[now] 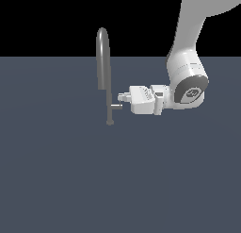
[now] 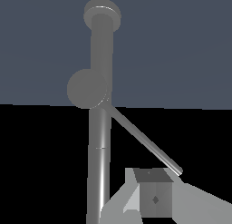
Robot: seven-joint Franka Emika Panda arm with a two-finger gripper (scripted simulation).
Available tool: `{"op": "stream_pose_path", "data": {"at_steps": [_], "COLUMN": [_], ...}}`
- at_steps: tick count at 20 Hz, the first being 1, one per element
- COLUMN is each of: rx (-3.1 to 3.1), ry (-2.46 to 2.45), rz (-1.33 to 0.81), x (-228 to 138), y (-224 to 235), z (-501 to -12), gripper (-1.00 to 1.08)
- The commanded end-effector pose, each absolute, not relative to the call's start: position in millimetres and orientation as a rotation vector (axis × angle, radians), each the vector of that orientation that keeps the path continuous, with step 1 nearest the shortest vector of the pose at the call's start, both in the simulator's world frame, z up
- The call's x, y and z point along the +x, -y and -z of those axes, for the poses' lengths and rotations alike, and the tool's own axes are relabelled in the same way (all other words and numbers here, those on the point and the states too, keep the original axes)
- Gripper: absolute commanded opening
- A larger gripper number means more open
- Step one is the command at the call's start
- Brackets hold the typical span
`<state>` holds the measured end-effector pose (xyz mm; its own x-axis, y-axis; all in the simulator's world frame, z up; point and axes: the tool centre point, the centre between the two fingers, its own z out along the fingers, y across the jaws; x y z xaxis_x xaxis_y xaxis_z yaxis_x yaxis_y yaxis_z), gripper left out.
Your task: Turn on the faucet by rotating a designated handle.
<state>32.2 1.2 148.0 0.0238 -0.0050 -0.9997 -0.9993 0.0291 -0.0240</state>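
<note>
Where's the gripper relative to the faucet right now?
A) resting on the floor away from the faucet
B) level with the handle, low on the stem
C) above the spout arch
B: in the exterior view the gripper sits beside the handle, low on the faucet stem, well below the arch.

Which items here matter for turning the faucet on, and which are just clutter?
Part of the job:
- faucet, tall gooseneck tap
- handle, thin lever off the stem
- claw, at the handle's level, beside the stem

Just lying about:
- nothing else shows, only the bare grey floor
</note>
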Motion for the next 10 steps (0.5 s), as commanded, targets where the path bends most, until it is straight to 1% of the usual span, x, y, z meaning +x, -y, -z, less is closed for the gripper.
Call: {"op": "stream_pose_path", "data": {"at_steps": [1, 2, 8, 9, 10], "rx": [-1.192, -1.202, -1.193, -1.193, -1.208], "ry": [-1.220, -1.207, -1.219, -1.219, -1.194], "rz": [-1.191, -1.172, -1.191, -1.191, -1.169], "x": [18.8, 28.9, 4.9, 4.9, 15.7], "y": [-1.4, -1.3, -1.7, -1.7, -1.6], "z": [-135.7, -146.9, -107.3, -107.3, -128.4], "gripper": [-1.00, -1.00, -1.00, -1.00, -1.00]}}
